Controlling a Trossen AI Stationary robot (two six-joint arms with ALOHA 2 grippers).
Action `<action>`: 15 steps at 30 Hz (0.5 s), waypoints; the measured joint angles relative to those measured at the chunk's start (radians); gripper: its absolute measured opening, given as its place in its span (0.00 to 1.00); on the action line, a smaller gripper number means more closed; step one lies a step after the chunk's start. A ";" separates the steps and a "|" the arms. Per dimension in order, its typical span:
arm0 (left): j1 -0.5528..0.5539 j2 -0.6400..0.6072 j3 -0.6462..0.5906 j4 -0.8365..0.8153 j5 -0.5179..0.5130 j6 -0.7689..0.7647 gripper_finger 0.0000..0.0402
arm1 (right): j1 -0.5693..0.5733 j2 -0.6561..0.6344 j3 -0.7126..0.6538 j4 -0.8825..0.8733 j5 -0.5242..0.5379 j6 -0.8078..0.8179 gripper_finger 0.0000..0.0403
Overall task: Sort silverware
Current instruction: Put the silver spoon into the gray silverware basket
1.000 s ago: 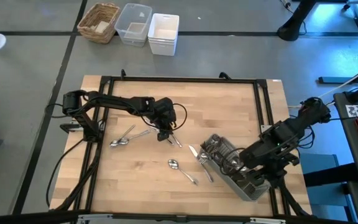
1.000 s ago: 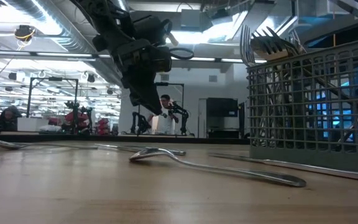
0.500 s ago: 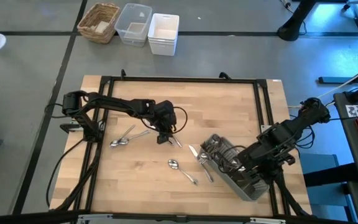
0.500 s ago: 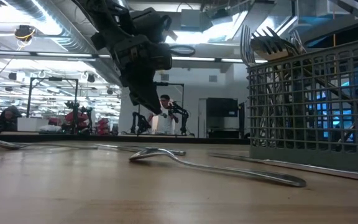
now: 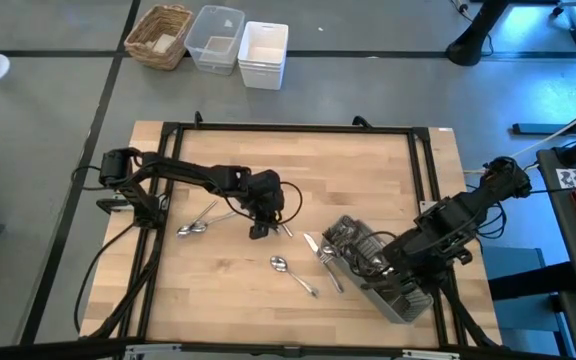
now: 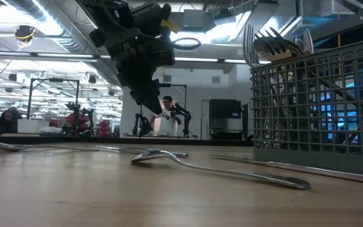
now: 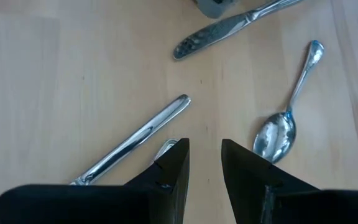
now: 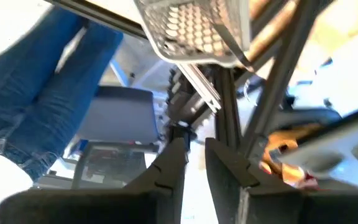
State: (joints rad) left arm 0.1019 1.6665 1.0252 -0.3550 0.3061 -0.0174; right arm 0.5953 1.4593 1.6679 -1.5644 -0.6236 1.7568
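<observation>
Nearest the front edge of the tabletop (image 5: 218,300), one spoon (image 5: 280,264) lies flat with a knife and a fork close to its right. Just beyond, the left gripper (image 5: 258,230) hangs a little above the wood between a utensil's handle and that spoon, its fingers (image 7: 173,168) a narrow gap apart and holding nothing; that gap sits beside the handle's end, not astride it, so lowering and closing here could pinch only an edge and skid the utensil across the wood, or nudge the spoon lying just beside it. Two more spoons (image 5: 200,222) rest further toward the left arm's base. Over at the right side the cutlery caddy (image 5: 373,268) is already crowded with upright forks (image 6: 276,44), and the right gripper (image 5: 400,272) is well above the table, clear of it, fingers slightly parted, nothing visibly gripped. Coming down carelessly could snag a handle and tip the caddy, spilling the sorted pieces
</observation>
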 joint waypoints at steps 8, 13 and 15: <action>-0.060 -0.001 0.000 0.079 0.000 0.044 0.21 | 0.000 -0.001 0.106 0.118 0.350 0.005 0.17; -0.111 0.002 0.000 0.232 -0.001 0.099 0.21 | 0.000 -0.001 0.116 0.250 0.679 -0.090 0.17; -0.127 0.002 0.000 0.270 -0.009 0.151 0.21 | 0.000 -0.001 0.116 0.297 0.765 -0.155 0.17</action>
State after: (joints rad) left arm -0.0250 1.6684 1.0252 -0.0848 0.2973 0.1335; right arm 0.5953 1.4586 1.7844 -1.2670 0.1410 1.6019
